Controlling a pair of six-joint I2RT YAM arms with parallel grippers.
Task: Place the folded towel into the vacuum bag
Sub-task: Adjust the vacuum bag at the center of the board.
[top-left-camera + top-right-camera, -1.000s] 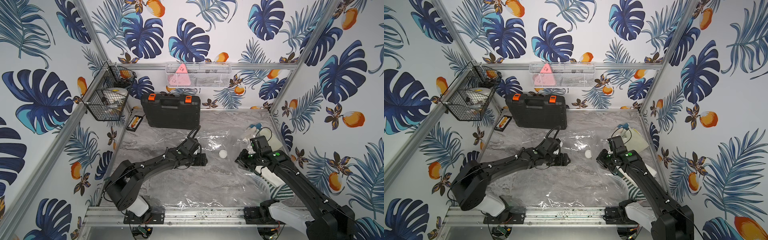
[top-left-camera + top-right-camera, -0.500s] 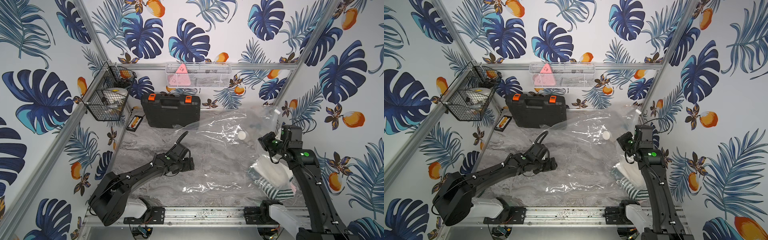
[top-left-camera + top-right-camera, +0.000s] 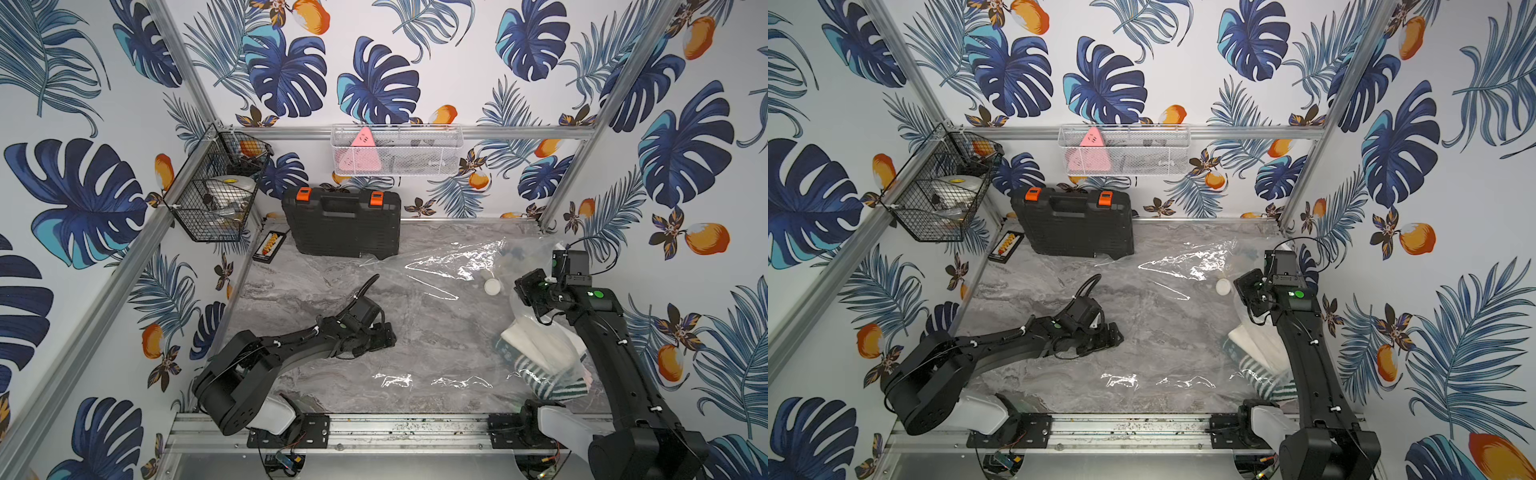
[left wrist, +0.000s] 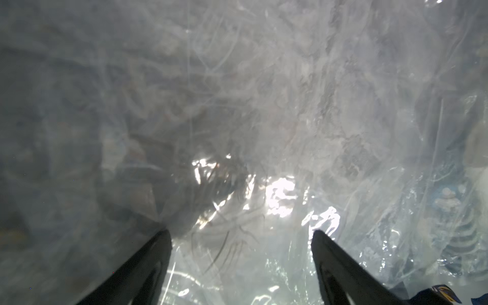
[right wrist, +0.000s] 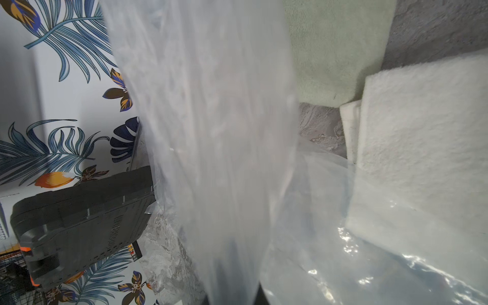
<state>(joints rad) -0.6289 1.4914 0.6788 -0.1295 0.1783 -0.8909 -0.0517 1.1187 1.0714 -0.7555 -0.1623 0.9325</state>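
Okay, your right gripper is clamped tight on the vacuum bag and holds one edge up. The bag is clear, crinkly, glossy film with glare streaks, and its round white valve is just beside that gripper. The rest spreads flat under your left gripper, which gapes wide and grips nothing. The folded white towel lies below the right gripper with film draped over it.

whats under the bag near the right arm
A white towel and a striped towel show through the bag. Inside it or merely beneath it, cannot tell. The table below them is covered.
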